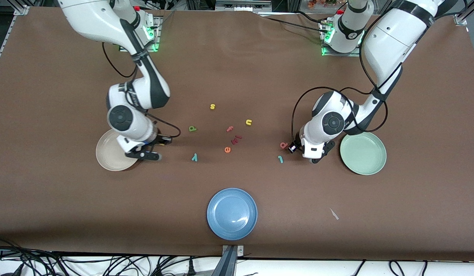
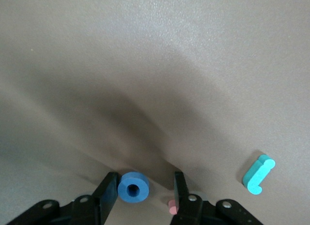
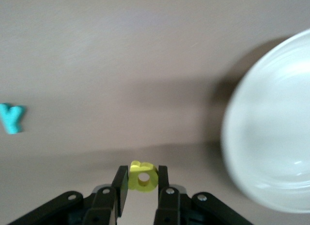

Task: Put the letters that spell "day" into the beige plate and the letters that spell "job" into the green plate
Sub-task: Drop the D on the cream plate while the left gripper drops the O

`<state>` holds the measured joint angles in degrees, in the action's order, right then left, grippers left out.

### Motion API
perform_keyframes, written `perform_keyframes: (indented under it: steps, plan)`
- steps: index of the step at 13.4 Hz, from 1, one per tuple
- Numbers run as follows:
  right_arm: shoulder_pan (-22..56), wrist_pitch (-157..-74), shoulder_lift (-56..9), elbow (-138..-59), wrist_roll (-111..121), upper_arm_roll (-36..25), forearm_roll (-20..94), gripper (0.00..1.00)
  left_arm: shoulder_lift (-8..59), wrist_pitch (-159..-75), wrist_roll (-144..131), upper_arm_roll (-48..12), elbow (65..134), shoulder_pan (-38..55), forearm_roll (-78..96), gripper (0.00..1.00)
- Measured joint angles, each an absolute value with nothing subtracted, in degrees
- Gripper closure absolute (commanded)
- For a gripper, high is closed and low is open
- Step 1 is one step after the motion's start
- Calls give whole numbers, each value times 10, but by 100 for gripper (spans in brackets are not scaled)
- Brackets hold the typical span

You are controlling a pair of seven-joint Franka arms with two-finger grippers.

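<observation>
My right gripper (image 3: 143,174) (image 1: 145,155) is shut on the yellow rounded letter (image 3: 143,177), held well over the table at the rim of the beige plate (image 3: 271,133) (image 1: 108,155). The teal "y" (image 3: 10,117) (image 1: 195,156) and the green looped letter (image 1: 192,128) lie on the table toward the middle. My left gripper (image 2: 145,181) (image 1: 313,157) is low beside the green plate (image 1: 362,153), open around the blue "o" (image 2: 133,187). One finger touches the ring and the other stands apart from it. The teal "j" (image 2: 258,174) (image 1: 280,159) and the salmon looped letter (image 1: 284,145) lie close by.
A blue plate (image 1: 232,213) sits near the front edge. Spare letters lie mid-table: a yellow "s" (image 1: 212,106), a yellow "u" (image 1: 249,122), a salmon "f" (image 1: 230,128) and an orange "e" (image 1: 227,150). A white scrap (image 1: 334,214) lies nearer the front camera than the green plate.
</observation>
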<state>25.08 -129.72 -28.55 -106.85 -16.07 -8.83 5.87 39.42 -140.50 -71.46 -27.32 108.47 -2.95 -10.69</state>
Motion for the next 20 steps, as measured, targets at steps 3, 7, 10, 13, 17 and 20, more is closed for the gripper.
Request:
perform_keyframes:
  steps: [3, 7, 10, 13, 17, 20]
  plan:
    - [244, -1291, -262, -1093, -41, -156, 59, 99, 393, -1404, -715, -274, 1084, -29, -107, 80]
    - [214, -1310, -266, -1115, 51, -180, 59, 20, 388, -1367, -702, -275, 1080, -29, -138, 94]
    - [201, -1320, -279, -1117, 69, -180, 61, 0, 368, -1319, -635, -270, 1060, -58, -143, 94]
    - [206, -1312, -278, -1110, 24, -163, 75, 0, 319, -1224, -501, -271, 1024, -130, -143, 93]
    - [213, -1309, -276, -1106, -122, -102, 78, 0, 301, -1188, -328, -267, 1018, -237, -143, 93]
    - [216, -1309, -275, -1105, -235, -46, 78, 0, 311, -1189, -288, -265, 1020, -263, -143, 93]
